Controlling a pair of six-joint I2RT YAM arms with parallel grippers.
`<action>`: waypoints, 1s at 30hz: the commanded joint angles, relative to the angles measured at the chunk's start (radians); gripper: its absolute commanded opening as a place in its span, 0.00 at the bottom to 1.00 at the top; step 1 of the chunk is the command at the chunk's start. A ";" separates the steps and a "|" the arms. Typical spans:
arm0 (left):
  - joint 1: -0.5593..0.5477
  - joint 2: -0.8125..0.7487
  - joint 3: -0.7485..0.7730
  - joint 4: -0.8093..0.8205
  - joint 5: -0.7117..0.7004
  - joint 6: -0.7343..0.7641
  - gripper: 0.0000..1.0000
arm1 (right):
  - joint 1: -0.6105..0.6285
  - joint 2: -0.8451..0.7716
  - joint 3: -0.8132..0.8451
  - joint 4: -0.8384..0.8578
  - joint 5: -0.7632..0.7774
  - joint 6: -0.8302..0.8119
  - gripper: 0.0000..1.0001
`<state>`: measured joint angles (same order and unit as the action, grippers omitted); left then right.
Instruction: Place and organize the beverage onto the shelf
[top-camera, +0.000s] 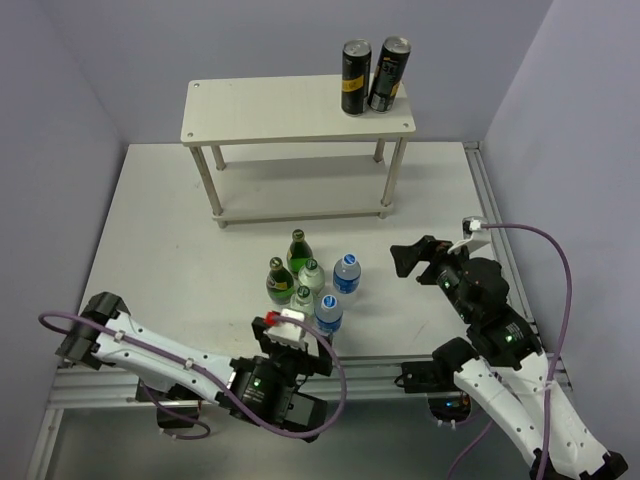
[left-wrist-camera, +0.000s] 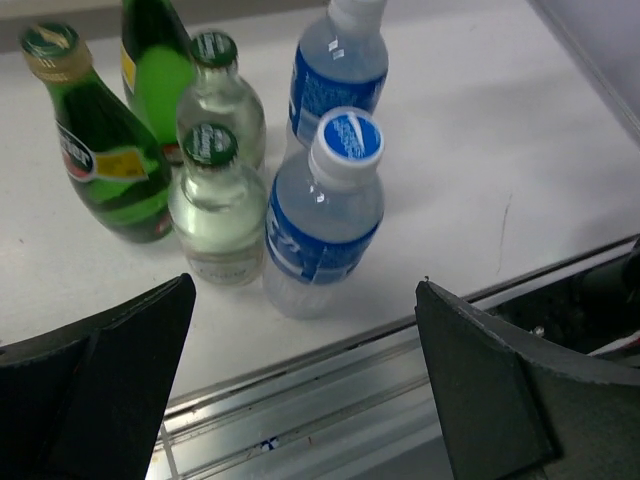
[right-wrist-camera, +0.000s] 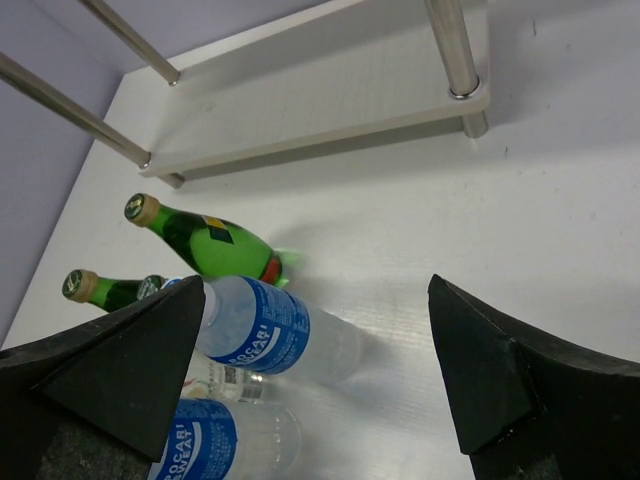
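Six small bottles stand in a cluster on the table in front of the shelf (top-camera: 290, 112). Two are dark green glass (top-camera: 297, 252) (top-camera: 279, 281), two are clear glass with green caps (top-camera: 311, 275) (top-camera: 302, 299), and two are clear plastic with blue labels (top-camera: 346, 273) (top-camera: 328, 312). My left gripper (left-wrist-camera: 305, 285) is open just on the near side of the closest blue-label bottle (left-wrist-camera: 325, 215), holding nothing. To the right of the cluster my right gripper (right-wrist-camera: 318, 283) is open and empty, facing the other blue-label bottle (right-wrist-camera: 265, 328). The shelf's lower board (right-wrist-camera: 330, 100) is bare.
Two black cans (top-camera: 356, 77) (top-camera: 389, 74) stand on the right end of the shelf's top board. A metal rail (left-wrist-camera: 330, 390) runs along the table's near edge under my left gripper. Purple walls close the left, back and right sides.
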<state>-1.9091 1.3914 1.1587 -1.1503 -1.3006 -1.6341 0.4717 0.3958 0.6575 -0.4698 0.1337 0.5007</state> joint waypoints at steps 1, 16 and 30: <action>-0.008 -0.029 -0.105 0.405 0.035 0.309 0.99 | 0.004 0.009 -0.009 0.053 -0.020 -0.007 1.00; 0.159 0.101 -0.358 1.176 0.148 0.738 0.99 | 0.005 0.012 -0.065 0.086 -0.040 0.002 1.00; 0.283 0.211 -0.389 1.271 0.173 0.720 0.99 | 0.005 0.008 -0.075 0.095 -0.051 -0.014 1.00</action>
<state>-1.6436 1.5826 0.7555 0.0910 -1.1255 -0.9047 0.4717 0.4053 0.5938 -0.4118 0.0986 0.5003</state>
